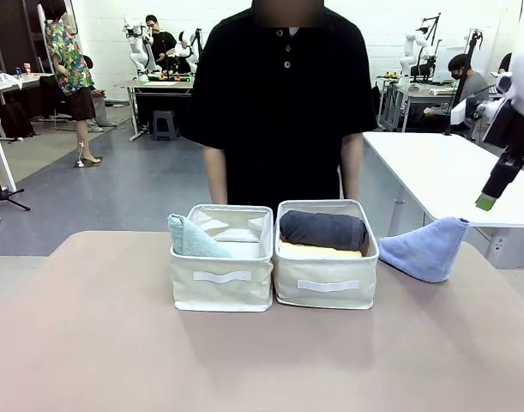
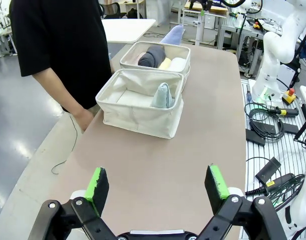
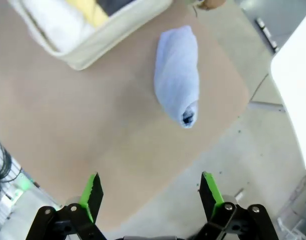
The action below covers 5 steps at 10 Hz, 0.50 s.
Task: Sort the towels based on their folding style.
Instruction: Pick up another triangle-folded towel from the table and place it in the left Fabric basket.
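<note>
Light blue terry towel folded into a cone [image 3: 177,75]: lies alone on the beige worktop [image 1: 90,343], just beside the right cream fabric bin [image 1: 326,296] and outside of it.
Pale teal-green cone towel [image 1: 193,239]: leans inside the left cream fabric bin [image 1: 223,287], at its left wall.
Rolled towels: the dark grey roll [image 1: 323,229] lies beside the yellow roll [image 1: 317,251] in the right bin; a white roll [image 2: 178,64] lies beside them.
Right pincer [image 3: 148,192]: fingers spread wide, nothing between them; it hangs high over the worktop, with the blue cone ahead of it.
Left pincer [image 2: 157,182]: also spread wide and empty, over bare worktop, well apart from both bins.
Step in hand: I judge that the blue cone is the last towel to sort and that the right arm is set to fetch it.
Next move: it calls for coming down with the fingers across the cone's thick middle, closing gently because terry may unfold, then carrying it past the right bin into the left one, beside the teal cone.
</note>
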{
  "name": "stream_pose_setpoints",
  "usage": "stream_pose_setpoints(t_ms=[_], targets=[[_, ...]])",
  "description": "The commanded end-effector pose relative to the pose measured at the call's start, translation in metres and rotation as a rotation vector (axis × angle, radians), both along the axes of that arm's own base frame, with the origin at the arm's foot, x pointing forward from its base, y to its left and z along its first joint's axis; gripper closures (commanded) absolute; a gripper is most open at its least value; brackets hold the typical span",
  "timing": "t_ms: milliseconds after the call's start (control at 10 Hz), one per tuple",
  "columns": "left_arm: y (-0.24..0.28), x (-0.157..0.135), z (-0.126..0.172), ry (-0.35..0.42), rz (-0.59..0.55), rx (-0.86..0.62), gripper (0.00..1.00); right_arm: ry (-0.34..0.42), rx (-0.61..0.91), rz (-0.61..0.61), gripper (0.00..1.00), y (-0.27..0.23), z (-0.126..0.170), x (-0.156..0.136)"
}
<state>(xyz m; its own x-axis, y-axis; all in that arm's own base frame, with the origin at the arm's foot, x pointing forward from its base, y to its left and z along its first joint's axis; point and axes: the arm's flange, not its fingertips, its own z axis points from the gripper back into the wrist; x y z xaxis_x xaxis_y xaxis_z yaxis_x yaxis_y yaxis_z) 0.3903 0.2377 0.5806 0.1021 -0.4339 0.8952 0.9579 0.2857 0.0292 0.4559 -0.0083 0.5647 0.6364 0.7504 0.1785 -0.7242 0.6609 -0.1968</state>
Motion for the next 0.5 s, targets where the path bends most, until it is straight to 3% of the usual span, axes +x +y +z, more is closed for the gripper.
stream_pose_setpoints(t_ms=[0,200,400], targets=[[0.001,0.000,0.001,-0.023,-0.003,-0.013,0.00,-0.012,0.038,0.002,0.00,-0.011,-0.021,0.021],[0.001,0.000,0.001,-0.023,-0.003,-0.013,0.00,0.011,0.080,-0.040,0.00,-0.016,-0.035,0.031],[0.001,0.000,0.001,-0.023,-0.003,-0.013,0.00,0.004,0.021,-0.025,0.00,-0.011,-0.029,0.024]])
